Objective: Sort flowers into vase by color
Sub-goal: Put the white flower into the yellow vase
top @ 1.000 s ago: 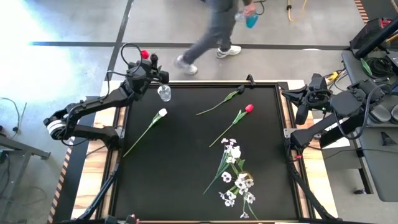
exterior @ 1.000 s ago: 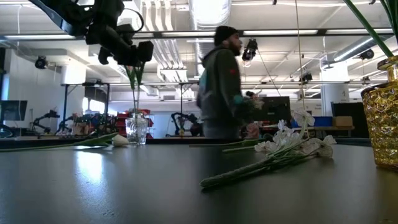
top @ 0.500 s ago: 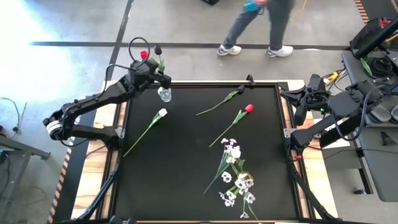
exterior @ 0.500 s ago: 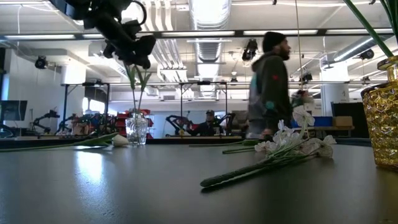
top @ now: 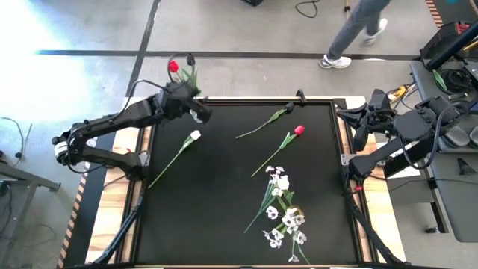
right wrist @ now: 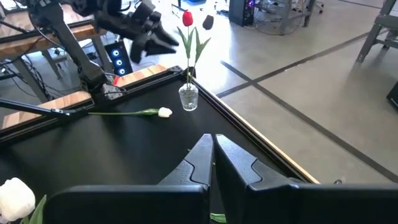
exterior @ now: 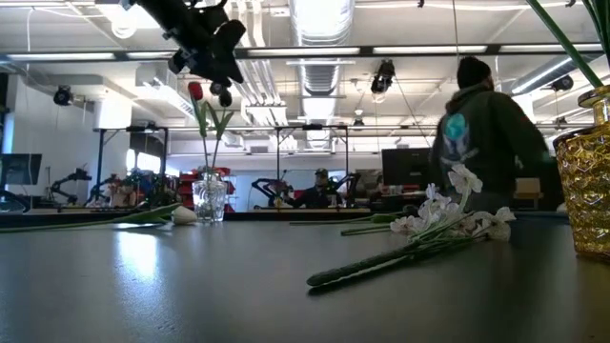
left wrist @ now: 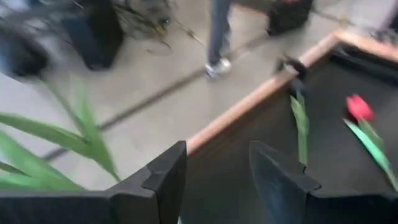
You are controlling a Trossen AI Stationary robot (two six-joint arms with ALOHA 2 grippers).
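Flowers placed: a red tulip [right wrist: 187, 17] and a dark tulip [right wrist: 208, 22] stood upright in the small clear glass vase [right wrist: 188, 98] at the table's far left corner.
Flowers left on the table: a white tulip [top: 195, 135] lay near that vase; a dark tulip on a long stem [top: 288, 109] and a second red tulip [top: 299, 131] lay side by side near the far middle; a bundle of white blossom sprays [top: 284, 209] lay toward the near edge.
Second vase: a gold, textured vase [exterior: 584, 186] showed at the right edge of the low view, with green stems rising from it; their flower heads were out of the picture.
Progress, as a judgement: early; two flowers sat in the clear vase, and most remained on the table.
Left gripper [left wrist: 214, 174]: fingers apart and empty, above the clear vase, just beside the flower heads.
Right gripper [right wrist: 212, 155]: fingers pressed together, holding nothing, parked at the table's right edge.
Background: a person's legs [top: 357, 33] crossed the floor beyond the table.
Writing or labels: none could be read.
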